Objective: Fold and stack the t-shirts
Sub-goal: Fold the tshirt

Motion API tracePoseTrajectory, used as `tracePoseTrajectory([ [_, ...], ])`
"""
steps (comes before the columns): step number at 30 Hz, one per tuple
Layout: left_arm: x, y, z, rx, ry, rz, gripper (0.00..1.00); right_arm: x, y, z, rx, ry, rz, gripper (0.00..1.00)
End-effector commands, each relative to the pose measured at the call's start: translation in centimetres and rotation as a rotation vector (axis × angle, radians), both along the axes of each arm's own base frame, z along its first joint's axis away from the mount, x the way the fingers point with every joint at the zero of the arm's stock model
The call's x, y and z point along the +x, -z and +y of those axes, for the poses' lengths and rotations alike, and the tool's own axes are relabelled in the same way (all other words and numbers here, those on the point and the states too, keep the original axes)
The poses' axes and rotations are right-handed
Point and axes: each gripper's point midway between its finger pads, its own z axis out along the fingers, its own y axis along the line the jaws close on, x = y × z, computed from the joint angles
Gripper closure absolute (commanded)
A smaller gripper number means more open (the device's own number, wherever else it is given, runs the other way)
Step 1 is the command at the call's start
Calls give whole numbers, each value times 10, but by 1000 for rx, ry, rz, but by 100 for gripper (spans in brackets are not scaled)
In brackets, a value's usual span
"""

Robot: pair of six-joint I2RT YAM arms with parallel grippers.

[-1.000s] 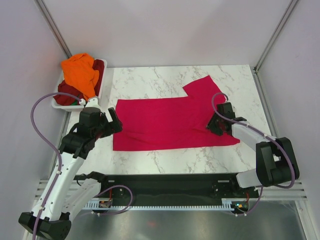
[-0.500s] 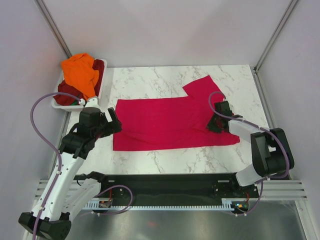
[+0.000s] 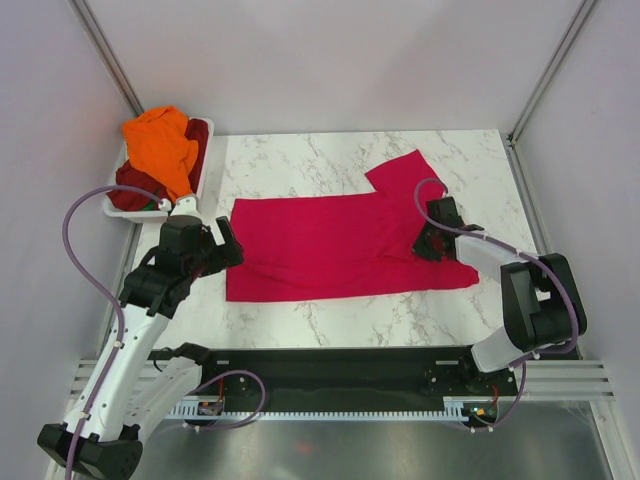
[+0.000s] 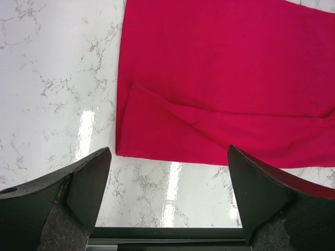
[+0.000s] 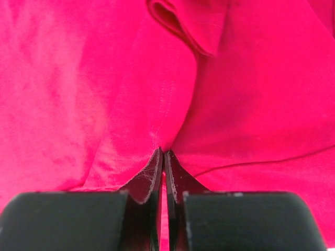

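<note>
Spread t-shirt lies flat at ctr of table. Basket w/ heaped t-shirts sits upper left. Left gripper is just left of it, right gripper on its right edge.

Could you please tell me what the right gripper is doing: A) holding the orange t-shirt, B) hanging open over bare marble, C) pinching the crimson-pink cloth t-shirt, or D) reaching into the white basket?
C: the right gripper has its fingertips shut on a raised pleat of the crimson-pink cloth t-shirt.
</note>
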Motion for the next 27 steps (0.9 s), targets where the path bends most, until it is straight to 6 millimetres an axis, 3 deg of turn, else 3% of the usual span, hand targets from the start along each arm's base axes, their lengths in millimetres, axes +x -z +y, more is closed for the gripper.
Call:
tracePoseTrajectory([
  [1, 1, -2, 5, 38, 4, -17, 0, 16, -26, 7, 1, -22, -65, 92],
  [6, 1, -3, 6, 38, -1, -19, 0, 24, -36, 14, 9, -35, -82, 93],
  [9, 1, -2, 6, 39, -2, -19, 0, 29, -42, 18, 7, -53, -76, 85],
  [12, 1, -3, 6, 40, -2, -19, 0, 30, -45, 19, 2, -59, -78, 85],
  [20, 1, -3, 7, 40, -3, -22, 0, 29, -38, 25, 11, -68, -63, 86],
  [23, 1, -3, 7, 39, -3, -22, 0, 37, -33, 32, 13, -75, -64, 86],
  [27, 1, -4, 7, 40, -2, -24, 0, 62, -41, 47, 2, -107, -96, 86],
])
